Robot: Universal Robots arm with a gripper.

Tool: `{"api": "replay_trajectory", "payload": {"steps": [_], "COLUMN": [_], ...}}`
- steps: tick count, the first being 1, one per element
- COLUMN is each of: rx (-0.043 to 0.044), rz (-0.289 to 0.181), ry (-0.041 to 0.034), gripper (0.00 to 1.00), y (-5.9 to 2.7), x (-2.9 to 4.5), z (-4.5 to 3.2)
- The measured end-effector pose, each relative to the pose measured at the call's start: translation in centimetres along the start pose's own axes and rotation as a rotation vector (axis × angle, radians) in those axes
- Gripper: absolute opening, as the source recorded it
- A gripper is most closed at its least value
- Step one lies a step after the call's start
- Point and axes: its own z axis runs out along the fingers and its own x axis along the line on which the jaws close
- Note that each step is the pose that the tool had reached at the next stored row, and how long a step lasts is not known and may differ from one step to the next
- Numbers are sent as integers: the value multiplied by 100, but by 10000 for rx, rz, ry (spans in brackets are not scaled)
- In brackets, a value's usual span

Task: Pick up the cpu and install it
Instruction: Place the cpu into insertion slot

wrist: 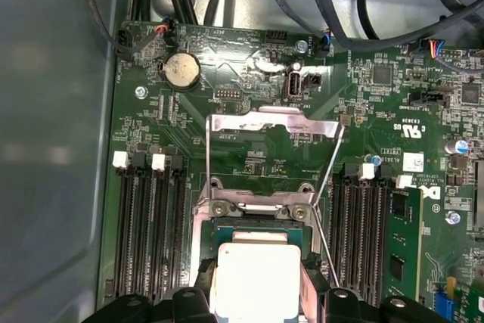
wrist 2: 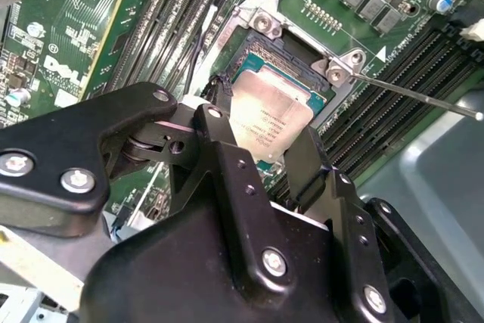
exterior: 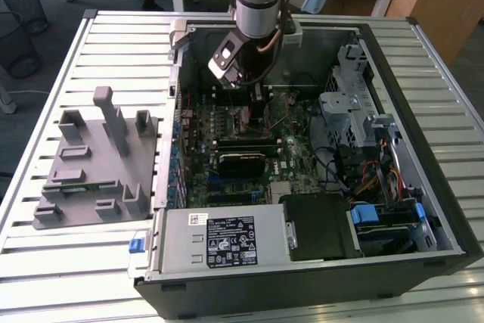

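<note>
The cpu [wrist 2: 274, 111] is a flat square chip with a silvery top, held between the two black fingers of my gripper [wrist 2: 261, 126]. It hangs right over the black motherboard socket [wrist 2: 261, 19], slightly tilted, and I cannot tell if it touches. In the first wrist view the cpu [wrist: 257, 277] looks pale and bright, with the gripper [wrist: 257, 296] on either side of it. The socket's metal load plate [wrist: 272, 122] stands folded open. In the exterior view the gripper [exterior: 253, 104] reaches down into the open computer case [exterior: 446, 209].
The thin socket lever [wrist 2: 416, 94] sticks out to one side. Memory slots [wrist: 147, 225] flank the socket, with one stick [wrist: 397, 240] fitted. A power supply [exterior: 223, 240], drive cage [exterior: 352, 104] and cables [exterior: 370, 172] crowd the case. A grey fixture [exterior: 94, 164] lies at the exterior view's left.
</note>
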Motion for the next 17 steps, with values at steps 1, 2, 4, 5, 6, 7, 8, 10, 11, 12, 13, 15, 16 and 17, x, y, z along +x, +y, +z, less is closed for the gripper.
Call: {"api": "replay_trajectory", "payload": {"steps": [1, 2, 4, 5, 6, 7, 8, 10, 11, 12, 13, 15, 16, 17], "rx": [0, -1, 0, 1, 1, 2, 3, 4, 5, 5, 5, 4, 6, 6], "rz": [0, -1, 0, 6, 20, 40, 59, 77, 81, 84, 86, 120, 138, 146], "ry": [1, 1, 0, 0, 0, -2, -2, -3, -5, -4, -4, -2, -3, -4], "gripper": [53, 53, 53, 53, 53, 53, 53, 53, 53, 53, 53, 53, 53, 53], "y": [0, -1, -2, -6, -11, -16, -22, -24, -25, -25, -25, -25, -25, -25], "x": [0, 0, 1, 1, 2, 2, 2, 3, 2, 0, -2, -2, -2, -2], "z": [9, 18, 34, 41, 47, 51, 56, 63, 65, 69, 72, 83, 87, 92]}}
